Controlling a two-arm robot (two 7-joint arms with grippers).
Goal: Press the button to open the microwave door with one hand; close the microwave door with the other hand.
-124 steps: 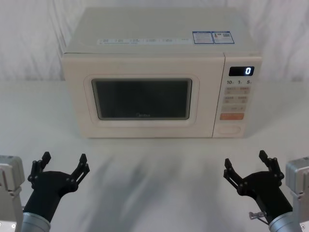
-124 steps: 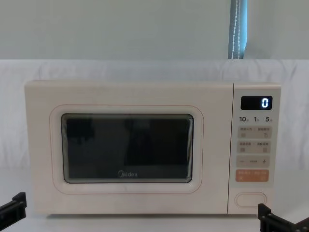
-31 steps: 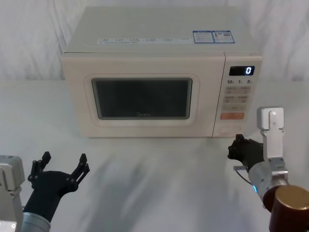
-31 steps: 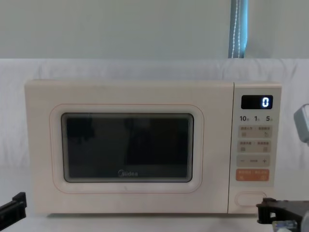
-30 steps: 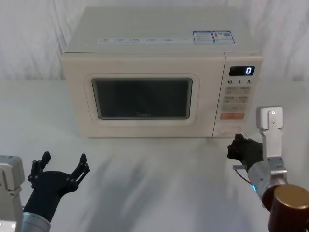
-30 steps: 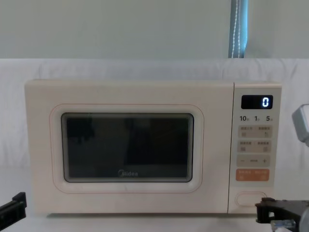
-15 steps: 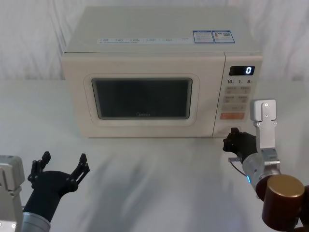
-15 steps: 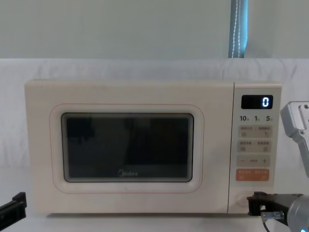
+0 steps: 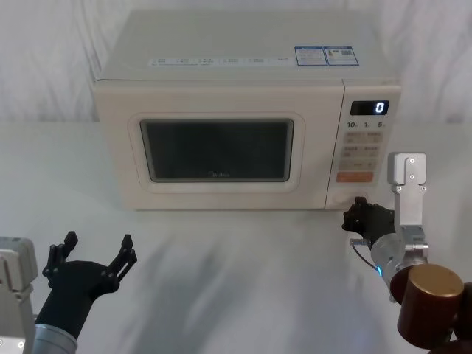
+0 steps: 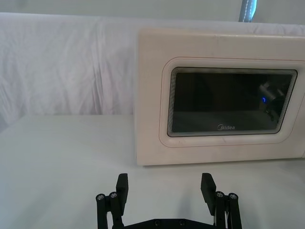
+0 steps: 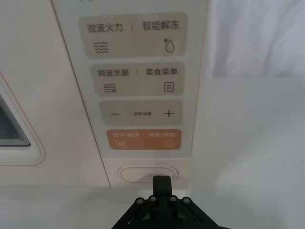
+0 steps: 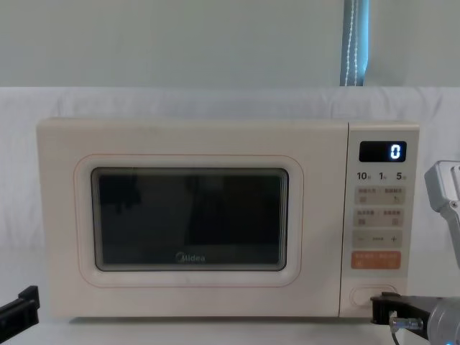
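Observation:
The cream microwave door (image 9: 214, 151) with its dark window is closed flush with the body. The oval cream button (image 9: 341, 197) sits at the bottom of the control strip, under the orange key. My right gripper (image 9: 359, 212) is shut, its joined fingertips right in front of the button's right half. In the right wrist view the tips (image 11: 162, 181) meet the lower rim of the button (image 11: 143, 172). From the chest, the right gripper (image 12: 376, 305) overlaps the button (image 12: 363, 293). My left gripper (image 9: 92, 254) rests open near the table's front left, well short of the door (image 10: 228, 102).
The microwave stands at the back of a white-draped table (image 9: 243, 258). The display (image 9: 369, 108) reads 0. The orange key (image 11: 145, 139) lies just above the button. A white cloth hangs behind, and open table lies between my grippers.
My right arm has lifted from the table's front right and reached forward to the button with its fingers closed. In the last half second it shifted slightly right. The door and left arm have not moved.

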